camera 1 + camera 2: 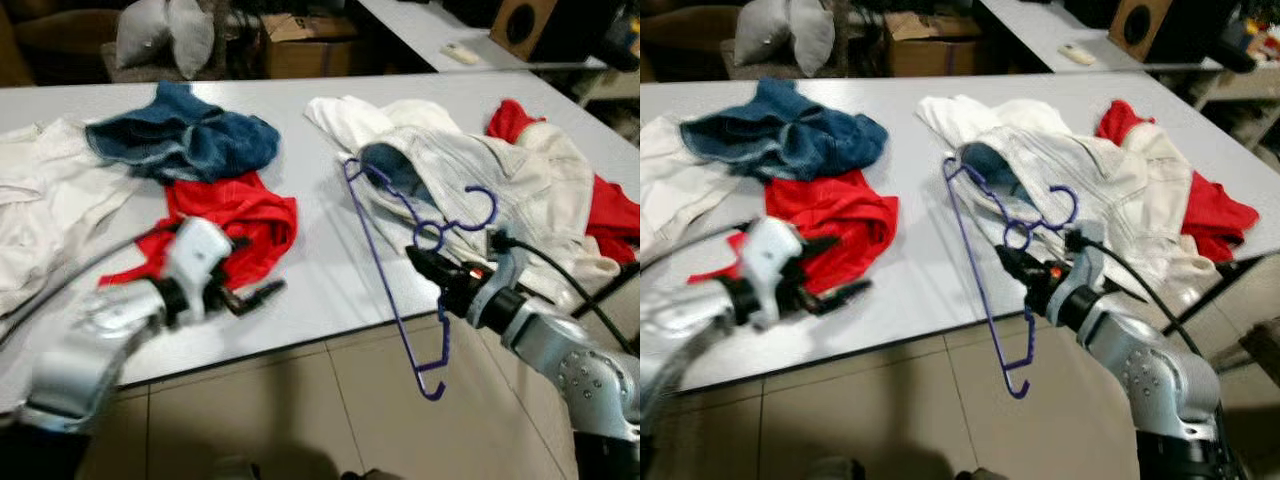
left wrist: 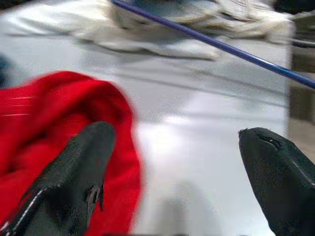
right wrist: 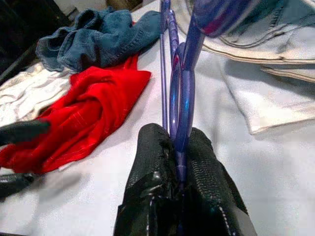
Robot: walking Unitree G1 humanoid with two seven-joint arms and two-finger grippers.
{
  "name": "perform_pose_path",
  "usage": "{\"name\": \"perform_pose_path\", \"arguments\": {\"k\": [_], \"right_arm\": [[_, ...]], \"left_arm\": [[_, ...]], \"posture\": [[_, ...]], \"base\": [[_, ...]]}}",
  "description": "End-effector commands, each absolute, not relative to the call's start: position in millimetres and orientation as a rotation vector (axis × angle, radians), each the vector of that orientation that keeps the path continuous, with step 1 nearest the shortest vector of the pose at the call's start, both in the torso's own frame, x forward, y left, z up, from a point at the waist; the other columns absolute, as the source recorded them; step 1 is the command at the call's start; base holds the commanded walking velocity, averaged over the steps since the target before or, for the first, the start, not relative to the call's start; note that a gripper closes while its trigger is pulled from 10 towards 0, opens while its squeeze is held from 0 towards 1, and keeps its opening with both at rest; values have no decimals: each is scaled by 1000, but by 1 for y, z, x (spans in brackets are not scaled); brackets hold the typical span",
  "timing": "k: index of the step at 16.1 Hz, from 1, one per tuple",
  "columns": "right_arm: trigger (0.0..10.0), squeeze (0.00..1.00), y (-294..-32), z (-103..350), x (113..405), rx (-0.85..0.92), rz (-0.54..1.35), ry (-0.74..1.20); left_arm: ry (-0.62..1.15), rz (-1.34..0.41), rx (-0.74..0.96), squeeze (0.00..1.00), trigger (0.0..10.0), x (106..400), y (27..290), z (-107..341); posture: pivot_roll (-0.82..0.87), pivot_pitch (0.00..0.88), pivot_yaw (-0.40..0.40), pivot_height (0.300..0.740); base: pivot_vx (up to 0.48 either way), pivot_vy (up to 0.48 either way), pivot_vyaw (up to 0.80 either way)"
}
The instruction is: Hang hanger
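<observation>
Over table edge: right claw clamps purple hanger; left claw spread.

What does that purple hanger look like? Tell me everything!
The purple hanger is thin, probably plastic, with a curled hook at the top and a small loop below it. The right gripper pinches it shut near that loop. It hangs tilted, one end over the white jacket on the table, the other end dangling past the table's edge above the floor.
</observation>
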State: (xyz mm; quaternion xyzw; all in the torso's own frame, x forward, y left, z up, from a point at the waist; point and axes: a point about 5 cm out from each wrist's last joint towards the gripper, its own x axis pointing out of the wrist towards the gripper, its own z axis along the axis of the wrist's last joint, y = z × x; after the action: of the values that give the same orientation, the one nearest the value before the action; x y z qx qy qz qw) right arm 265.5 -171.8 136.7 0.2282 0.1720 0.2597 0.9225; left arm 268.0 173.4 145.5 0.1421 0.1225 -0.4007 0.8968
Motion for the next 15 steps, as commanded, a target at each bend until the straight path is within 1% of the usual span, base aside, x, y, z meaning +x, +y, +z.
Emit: {"name": "perform_pose_path", "arguments": {"k": [1, 2, 3, 4, 5, 8, 11, 12, 13, 14, 15], "right_arm": [[10000, 0, -172, 139, 265, 450, 527, 341], [10000, 0, -170, 138, 262, 443, 530, 341], [10000, 0, -170, 137, 261, 443, 532, 342], [10000, 0, -170, 137, 260, 443, 532, 343], [10000, 0, -169, 136, 260, 445, 535, 345], [10000, 0, -163, 134, 256, 452, 553, 352], [10000, 0, -161, 133, 255, 459, 565, 357], [10000, 0, -162, 133, 254, 459, 566, 358], [10000, 0, -162, 133, 254, 459, 566, 359], [10000, 0, -162, 133, 254, 461, 572, 363], [10000, 0, -161, 132, 254, 461, 575, 364]], "left_arm": [[291, -858, 314, 0, 10000, 270, 169, 137], [381, -843, 351, 0, 10000, 275, 169, 121], [425, -805, 378, 0, 2196, 279, 174, 113], [447, -773, 382, 0, 2196, 282, 177, 108], [459, -752, 395, 0, 0, 285, 181, 104], [478, -703, 470, 0, 0, 292, 189, 93], [421, -640, 508, 0, 0, 301, 194, 101], [403, -635, 503, 0, 2510, 302, 195, 104], [392, -634, 499, 0, 2510, 302, 195, 107], [387, -623, 518, 0, 10000, 303, 199, 109], [393, -618, 526, 0, 10000, 303, 202, 108]], "posture": [[54, 50, -50, 740], [50, 50, -46, 740], [48, 51, -43, 740], [48, 51, -43, 740], [48, 51, -41, 740], [47, 52, -41, 740], [47, 52, -41, 740], [47, 52, -41, 740], [47, 52, -41, 740], [50, 50, -43, 740], [55, 49, -46, 740]], "base": [[0, 0, 0], [0, 0, 0], [0, 0, 0], [0, 0, 0], [0, 0, 0], [0, 0, 0], [0, 0, 0], [0, 0, 0], [0, 0, 0], [0, 0, 0], [0, 0, 0]]}}
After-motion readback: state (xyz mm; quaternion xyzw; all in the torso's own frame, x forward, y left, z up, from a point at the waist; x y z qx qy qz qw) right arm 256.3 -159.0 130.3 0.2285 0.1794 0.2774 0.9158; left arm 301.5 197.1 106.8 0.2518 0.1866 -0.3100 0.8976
